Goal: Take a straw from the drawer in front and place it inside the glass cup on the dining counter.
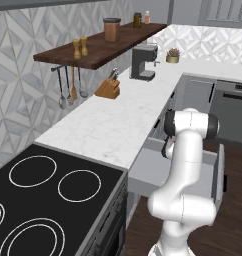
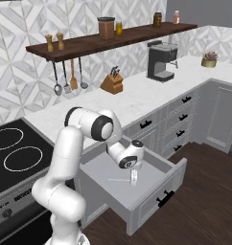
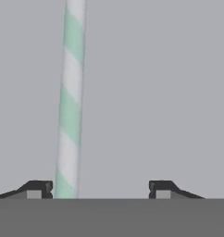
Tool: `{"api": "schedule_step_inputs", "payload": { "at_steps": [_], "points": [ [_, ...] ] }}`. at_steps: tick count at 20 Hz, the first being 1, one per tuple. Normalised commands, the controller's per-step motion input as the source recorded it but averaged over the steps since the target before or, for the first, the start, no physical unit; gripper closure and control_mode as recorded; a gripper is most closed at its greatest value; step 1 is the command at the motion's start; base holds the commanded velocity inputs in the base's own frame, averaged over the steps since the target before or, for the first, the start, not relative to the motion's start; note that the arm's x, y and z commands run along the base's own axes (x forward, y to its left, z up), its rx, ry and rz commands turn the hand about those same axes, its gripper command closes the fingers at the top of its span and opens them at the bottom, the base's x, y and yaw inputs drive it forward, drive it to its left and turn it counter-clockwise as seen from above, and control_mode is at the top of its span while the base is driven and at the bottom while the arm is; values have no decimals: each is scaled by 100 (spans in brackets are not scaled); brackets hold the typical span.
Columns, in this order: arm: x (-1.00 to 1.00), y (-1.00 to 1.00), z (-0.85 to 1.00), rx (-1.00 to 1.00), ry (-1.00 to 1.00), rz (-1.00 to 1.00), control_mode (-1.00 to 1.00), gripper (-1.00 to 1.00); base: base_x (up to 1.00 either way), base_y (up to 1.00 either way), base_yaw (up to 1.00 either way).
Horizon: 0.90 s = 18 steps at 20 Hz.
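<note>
Grey drawer floor spreads flat beneath the hand camera, where a green-and-white striped straw lies just beside one of the two dark fingertips, the other standing well apart from it; the jaws are spread and clamp nothing. Seen from the right base camera, the white arm reaches down into the pulled-out drawer (light grey, with a small black handle on its front), the gripper poised low over the drawer's floor at one end of the thin pale straw lying there. From the left base camera the arm's elbow covers much of the open drawer. Beside the drawer a black cooktop with white rings is set into the white marble worktop. Farther back on that worktop stand a wooden knife block, a dark coffee machine and a small potted plant. Ladles and spatulas hang below a dark wooden shelf that carries shakers, a brown canister and jars against the patterned tile wall.
</note>
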Motion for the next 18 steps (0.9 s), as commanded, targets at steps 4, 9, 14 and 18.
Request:
{"api": "schedule_step_inputs", "payload": {
  "at_steps": [4, 9, 14, 18],
  "points": [
    [0, 3, -37, 0, 0, 4, -100, 100, 0, 0, 0],
    [0, 10, -29, 0, 0, 2, -100, 100, 0, 0, 0],
    [0, 14, -8, 0, 0, 0, -100, 100, 0, 0, 0],
    [0, 18, 0, 0, 0, 0, -100, 100, 0, 0, 0]
  ]
}}
